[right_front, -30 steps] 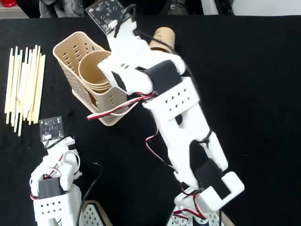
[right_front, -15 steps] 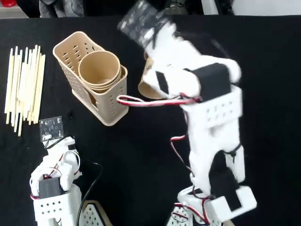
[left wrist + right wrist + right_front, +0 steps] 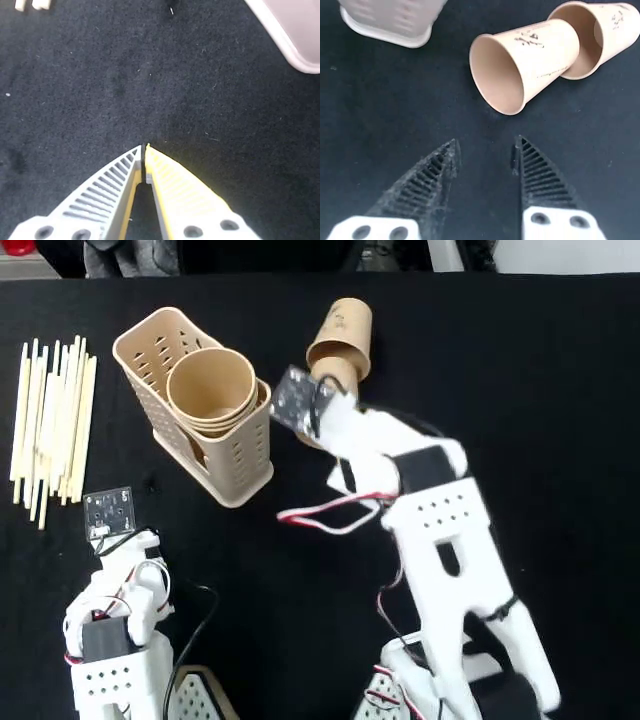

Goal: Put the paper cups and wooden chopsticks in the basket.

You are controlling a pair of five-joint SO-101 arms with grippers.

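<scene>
- Paper cups (image 3: 340, 332): two lie on their sides, end to end, on the tabletop (image 3: 560, 390) near 12 o'clock. More sit as a stack (image 3: 210, 388), mouths up, inside the basket (image 3: 245, 455) at about 11 o'clock.
- Wooden chopsticks (image 3: 50, 420) lie in a loose bundle on the tabletop between 9 and 10 o'clock, close beside the basket.
- My right arm (image 3: 440, 530) reaches up from 5 o'clock to the loose cups. In the high view its wrist covers part of the nearer one, and the basket stands just beside it, on its 9 o'clock side.
- My right wrist view shows what the high view hides. The right hand (image 3: 485, 150) is spread with nothing between its fingers, close to the open mouth of the nearer cup (image 3: 520, 60) but not touching it.
- That cup's base meets the mouth of the farther cup (image 3: 602, 27); I cannot tell whether it sits inside. The basket's foot (image 3: 390, 22) shows off to one side.
- My left arm (image 3: 110, 620) is folded at 7 o'clock. Its wrist view shows the left hand (image 3: 145, 152) pressed together, holding nothing, above bare cloth. A basket corner (image 3: 300, 35) and two chopstick ends (image 3: 32, 4) sit at the frame's edges.
- Black, slightly fuzzy cloth covers the tabletop; past its far edge I see only clutter I cannot make out.
</scene>
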